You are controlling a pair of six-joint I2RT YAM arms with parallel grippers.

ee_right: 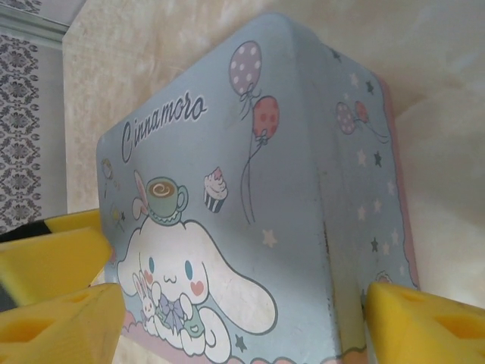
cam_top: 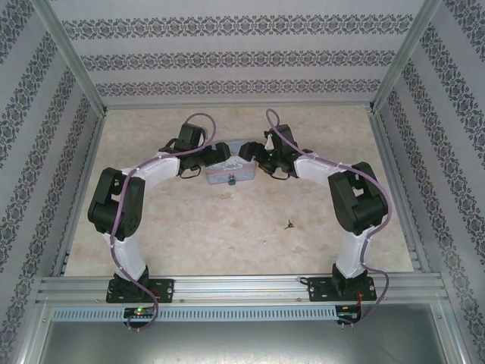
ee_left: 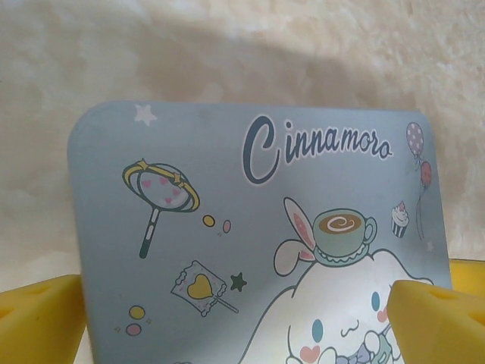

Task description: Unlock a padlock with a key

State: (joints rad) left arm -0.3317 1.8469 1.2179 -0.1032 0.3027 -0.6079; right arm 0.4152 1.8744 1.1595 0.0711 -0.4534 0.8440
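Between the left claw point(ee_left: 239, 307) and right claw point(ee_right: 242, 311), the tin point(cam_top: 228, 171) sits closed.

A tiny teal-blue padlock point(cam_top: 232, 181) sits against the near side of a pale-blue cartoon tin point(cam_top: 225, 171), seen from above. Its shackle is too small to make out, and whether it is locked cannot be told. The key point(cam_top: 289, 224), a small dark sliver, lies on the marbled tabletop point(cam_top: 189, 227), well apart, nearer and to the right.
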